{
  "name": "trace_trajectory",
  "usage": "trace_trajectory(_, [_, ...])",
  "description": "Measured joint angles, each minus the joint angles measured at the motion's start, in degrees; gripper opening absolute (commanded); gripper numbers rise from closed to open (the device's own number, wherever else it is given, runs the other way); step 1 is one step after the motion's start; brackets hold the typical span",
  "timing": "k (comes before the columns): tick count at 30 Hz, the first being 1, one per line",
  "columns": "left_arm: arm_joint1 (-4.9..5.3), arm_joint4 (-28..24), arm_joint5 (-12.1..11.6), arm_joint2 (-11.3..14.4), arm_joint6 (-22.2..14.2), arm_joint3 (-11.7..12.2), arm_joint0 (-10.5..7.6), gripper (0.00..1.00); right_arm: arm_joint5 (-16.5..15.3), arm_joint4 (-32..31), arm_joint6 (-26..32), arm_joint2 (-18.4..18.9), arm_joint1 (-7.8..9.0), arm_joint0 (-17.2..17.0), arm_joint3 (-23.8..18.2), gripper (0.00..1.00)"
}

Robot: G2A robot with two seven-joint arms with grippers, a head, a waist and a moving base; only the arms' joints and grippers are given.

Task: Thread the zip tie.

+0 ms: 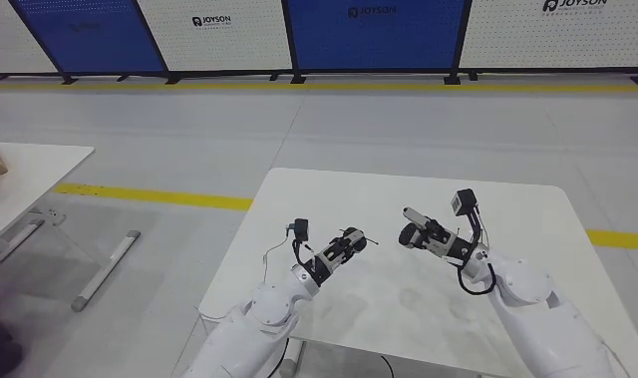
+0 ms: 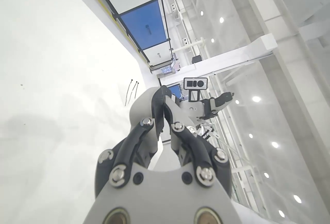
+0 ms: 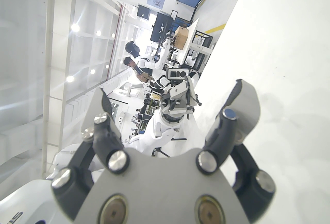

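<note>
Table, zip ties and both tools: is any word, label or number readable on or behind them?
Table: none.
Left tool, shut on a zip tie, and right tool: none.
Loose zip ties: none.
White wall panels: a printed logo each, left unquoted.
Blue panels: faint print, too blurred.

A robotics test hall; blue and white pegboard partitions (image 1: pixel 377 24) fence a grey floor (image 1: pixel 399 129) with yellow lines (image 1: pixel 150 194); another humanoid robot (image 3: pixel 145 62) stands beyond, under ceiling lights (image 2: pixel 256 98).

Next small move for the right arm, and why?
Probably ease the open right pincer toward the shut left pincer, to take the thin black zip tie that seems to poke from its tip. They face each other above the white table, apart.
</note>
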Motion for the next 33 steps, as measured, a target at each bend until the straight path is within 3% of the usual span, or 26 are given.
trace_trajectory(17, [0.41, -1.86, -0.52, -1.62, -2.19, -0.99, 1.12, 0.00, 0.64, -1.52, -0.35, 0.17, 0.14, -0.23, -1.11, 1.00])
trace_trajectory(22, [0.41, -1.86, -0.52, -1.62, -2.19, -0.99, 1.12, 0.00, 5.50, -5.57, 4.68, 3.55, 1.60, -1.18, -6.17, 1.00])
trace_trajectory(25, [0.41, -1.86, -0.52, -1.62, -2.19, -0.99, 1.12, 0.00, 10.03, -10.26, 8.89, 6.89, 3.01, -1.62, -9.34, 1.00])
trace_trajectory(30, [0.41, -1.86, -0.52, -1.62, -2.19, -0.99, 1.12, 0.00, 22.38, -19.92, 20.10, 9.91, 5.04, 0.66, -12.71, 1.00])
trace_trajectory(33, [0.41, -1.86, -0.52, -1.62, -2.19, -0.99, 1.12, 0.00, 24.02, -20.81, 20.43, 10.05, 5.12, 1.07, -12.71, 1.00])
